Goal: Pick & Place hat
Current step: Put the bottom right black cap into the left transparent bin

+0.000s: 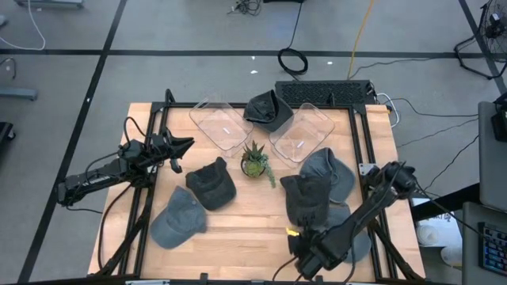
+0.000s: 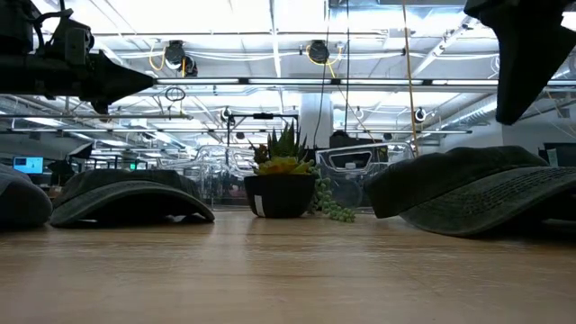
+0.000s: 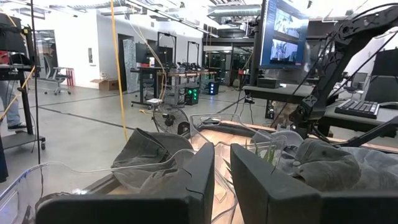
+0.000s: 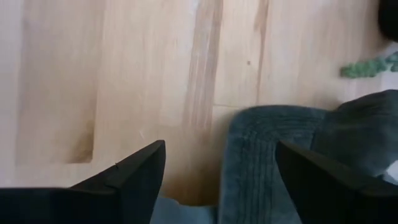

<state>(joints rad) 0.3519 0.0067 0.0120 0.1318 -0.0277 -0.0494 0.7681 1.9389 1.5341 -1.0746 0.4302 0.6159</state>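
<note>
Several caps lie on the wooden table (image 1: 238, 237). One dark cap (image 1: 307, 196) rests at the right, beside a grey-blue cap (image 1: 331, 168). My right gripper (image 1: 299, 229) hovers open above the dark cap's near end, pointing steeply down. In the right wrist view its fingers (image 4: 221, 168) stand wide apart over the stitched brim (image 4: 267, 162) without touching it. More caps lie left of centre (image 1: 212, 184), at the near left (image 1: 178, 218) and at the far edge (image 1: 268, 109). My left gripper (image 1: 186, 145) waits shut and level over the table's left side.
Two clear plastic bins (image 1: 222, 123) (image 1: 303, 132) stand at the back, on either side of the far cap. A small potted plant (image 1: 255, 162) sits mid-table, its trailing strands (image 4: 370, 67) close to the dark cap. Bare wood (image 4: 124, 81) lies left of the brim.
</note>
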